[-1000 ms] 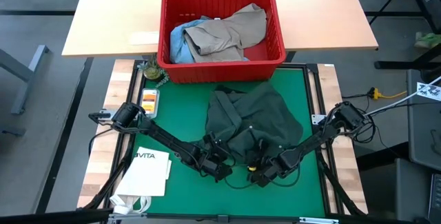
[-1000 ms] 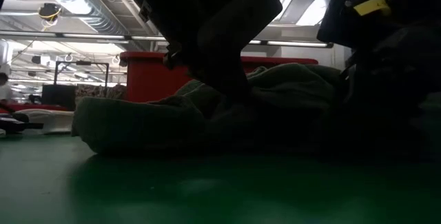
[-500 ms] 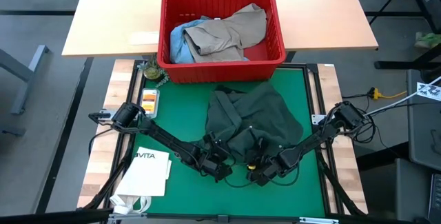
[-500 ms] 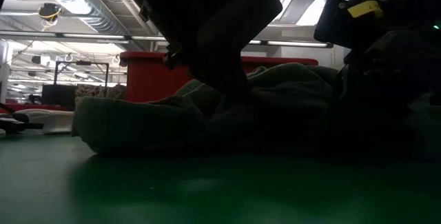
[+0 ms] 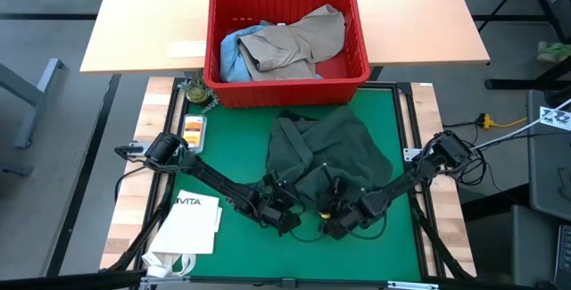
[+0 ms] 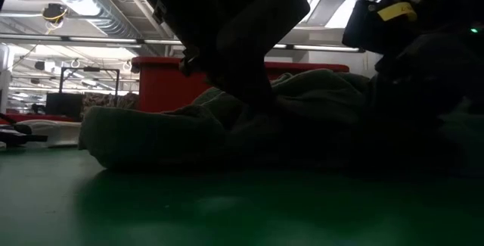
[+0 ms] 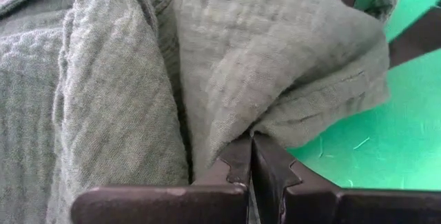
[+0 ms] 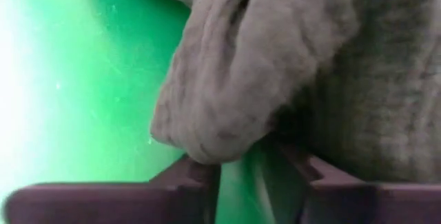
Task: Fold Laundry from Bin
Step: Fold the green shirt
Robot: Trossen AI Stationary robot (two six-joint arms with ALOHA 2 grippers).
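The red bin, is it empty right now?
No, the red bin holds a khaki garment and a light blue one.

Crinkled cloth on a matt mat

The dark green shirt (image 7: 227, 65) is rough, crinkle-woven cloth; the green mat (image 5: 241, 138) is matt and faintly scuffed; the red bin (image 5: 285, 87) is ribbed plastic; the table (image 5: 143, 22) is pale, smooth wood.

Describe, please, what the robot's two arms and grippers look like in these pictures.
Both arms are dark, slender and jointed, with black cables trailing at their bases. The left gripper has two black flat fingers with notched edges. The right gripper has similar dark fingers. The low view shows a yellow marking on one dark arm housing.
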